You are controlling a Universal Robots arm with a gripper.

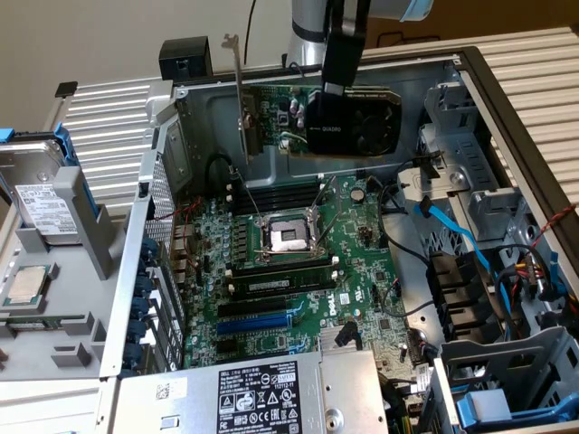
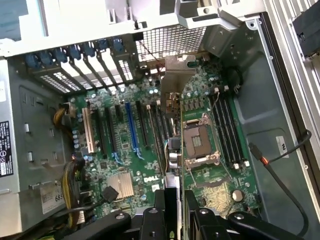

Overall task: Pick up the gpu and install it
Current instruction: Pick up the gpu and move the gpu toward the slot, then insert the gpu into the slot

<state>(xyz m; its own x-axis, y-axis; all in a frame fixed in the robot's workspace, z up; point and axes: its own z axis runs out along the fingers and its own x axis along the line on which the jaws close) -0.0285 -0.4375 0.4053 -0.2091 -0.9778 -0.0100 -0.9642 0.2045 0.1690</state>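
gripper [image 1: 333, 90]: clamped on upper edge of gpu [image 1: 362, 127], one finger on each face | gpu: hanging upright beneath the jaws, black shroud outward, silver bracket [image 1: 239, 99] at end farthest from grip | motherboard [image 1: 308, 280]: below held card, CPU socket [image 1: 285, 237] under it

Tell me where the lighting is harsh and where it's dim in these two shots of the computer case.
Exterior view: light washes the ribbed metal panel pale, while the gpu in the claw reads dark against the grey case wall. Wrist view: the case's rear frame is blown out white; the motherboard is evenly lit, without strong glare.
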